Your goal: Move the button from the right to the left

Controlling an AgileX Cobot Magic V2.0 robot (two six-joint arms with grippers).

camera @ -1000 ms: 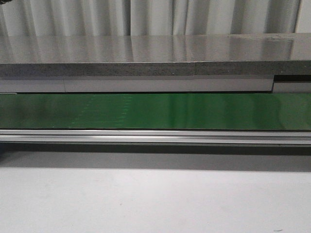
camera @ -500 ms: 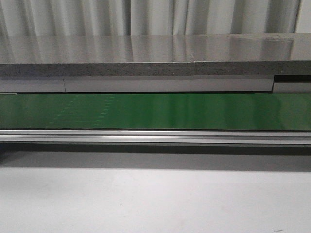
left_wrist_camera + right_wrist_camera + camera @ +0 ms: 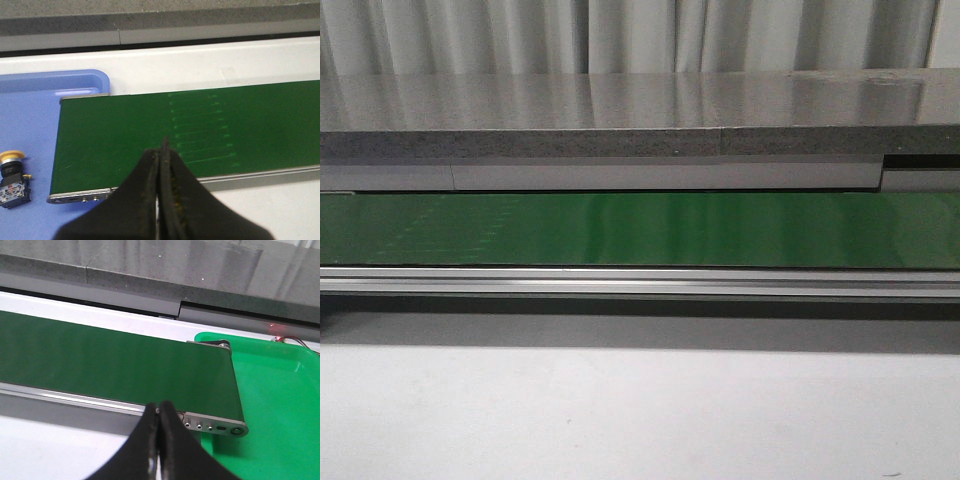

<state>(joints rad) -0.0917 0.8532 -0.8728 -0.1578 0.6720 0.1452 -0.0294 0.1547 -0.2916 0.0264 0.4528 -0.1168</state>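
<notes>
Lighting is even and fairly bright, seemingly from overhead. In the front view the grey counter (image 3: 640, 100) mirrors the pale curtain (image 3: 640, 35) in soft vertical streaks from 10 to 2 o'clock, the green belt (image 3: 640, 230) carries a broad sheen, and a dark shadow band lies beneath its rail (image 3: 640, 283). Both wrist views are slightly soft and grainy.

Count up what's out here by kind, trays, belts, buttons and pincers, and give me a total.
Trays: 2, a blue tray and a green tray
Conveyor belts: 1, the green belt
Buttons: 1, the yellow-headed button, lying in the blue tray
Pincers: 2, left pincer and right pincer, both shut
Total: 6
</notes>
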